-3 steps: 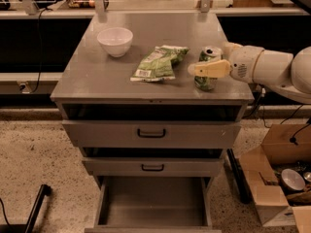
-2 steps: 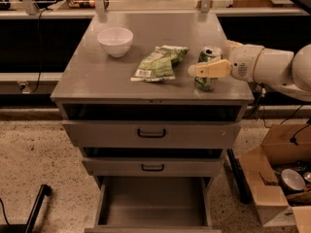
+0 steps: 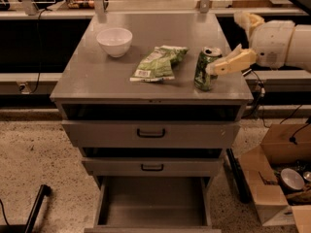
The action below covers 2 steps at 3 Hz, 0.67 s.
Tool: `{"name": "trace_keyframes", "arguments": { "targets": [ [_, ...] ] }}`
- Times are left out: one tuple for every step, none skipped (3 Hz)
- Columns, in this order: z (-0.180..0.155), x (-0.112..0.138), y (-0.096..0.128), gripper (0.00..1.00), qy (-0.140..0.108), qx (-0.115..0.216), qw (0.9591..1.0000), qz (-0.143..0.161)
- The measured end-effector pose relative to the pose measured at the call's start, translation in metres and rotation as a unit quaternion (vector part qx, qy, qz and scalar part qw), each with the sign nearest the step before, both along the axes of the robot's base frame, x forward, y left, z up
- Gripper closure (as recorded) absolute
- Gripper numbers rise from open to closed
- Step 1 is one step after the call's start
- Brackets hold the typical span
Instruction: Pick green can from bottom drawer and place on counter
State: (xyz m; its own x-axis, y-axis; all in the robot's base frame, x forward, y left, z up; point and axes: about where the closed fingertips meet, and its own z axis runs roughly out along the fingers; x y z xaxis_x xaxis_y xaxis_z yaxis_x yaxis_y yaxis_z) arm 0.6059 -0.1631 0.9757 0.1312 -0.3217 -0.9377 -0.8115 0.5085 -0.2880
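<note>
1. The green can [image 3: 206, 68] is seen standing upright on the counter [image 3: 160, 30], near the front right corner.
2. The gripper [image 3: 224, 45] is held at the counter's right edge, just beside the can; its jaws are spread apart and nothing is held. The nearer fingertip seems to touch the can's right side, though contact cannot be confirmed.
3. The bottom drawer [image 3: 153, 203] is pulled out, its grey interior exposed.
4. A green snack bag [image 3: 158, 62] is laid left of the can, and a white bowl [image 3: 114, 41] is set further left.
</note>
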Motion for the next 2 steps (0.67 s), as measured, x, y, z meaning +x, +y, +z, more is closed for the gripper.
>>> {"name": "trace_keyframes", "arguments": {
  "targets": [
    [-0.0011, -0.0051, 0.0065, 0.0, -0.013, -0.014, 0.9996, 0.018],
    [-0.0011, -0.0051, 0.0065, 0.0, -0.013, -0.014, 0.9996, 0.018]
  ]
}}
